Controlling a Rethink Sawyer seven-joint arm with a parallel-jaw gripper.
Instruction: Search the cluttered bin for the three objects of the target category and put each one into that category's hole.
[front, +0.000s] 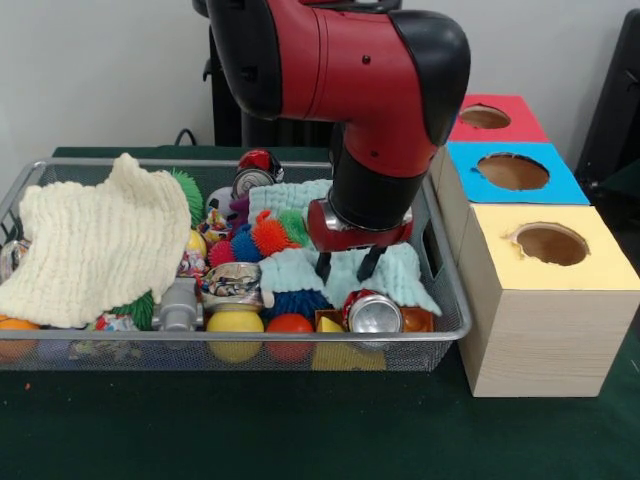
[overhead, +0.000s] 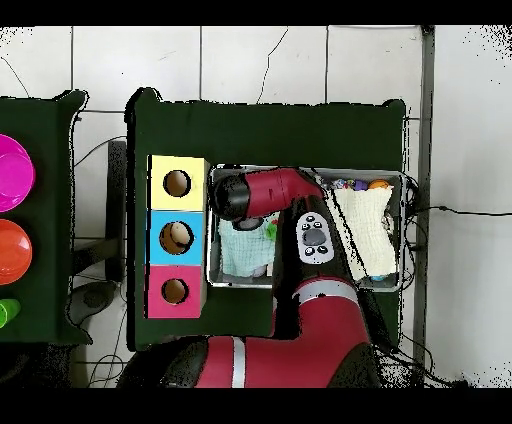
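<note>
The wire-mesh bin (front: 440, 335) is full of clutter. My gripper (front: 347, 265) hangs open and empty over its right part, fingertips just above a pale teal cloth (front: 300, 270). A wrinkled silvery piece with coloured print (front: 230, 284) lies left of the gripper. A crushed silver and red can (front: 373, 314) lies in front of it, and another can (front: 256, 172) at the back. The blue-topped box's hole (front: 512, 171) is to the right, outside the bin. In the overhead view the arm hides the gripper, and something pale shows inside the blue box's hole (overhead: 176, 237).
A cream knitted cloth (front: 95, 240) covers the bin's left part. Spiky rubber balls (front: 268, 235) and smooth balls (front: 235, 322) lie around the middle. The red-topped box (front: 520, 115) and the yellow-topped box (front: 590, 265) flank the blue one. Coloured discs (overhead: 10, 172) sit at the overhead view's left edge.
</note>
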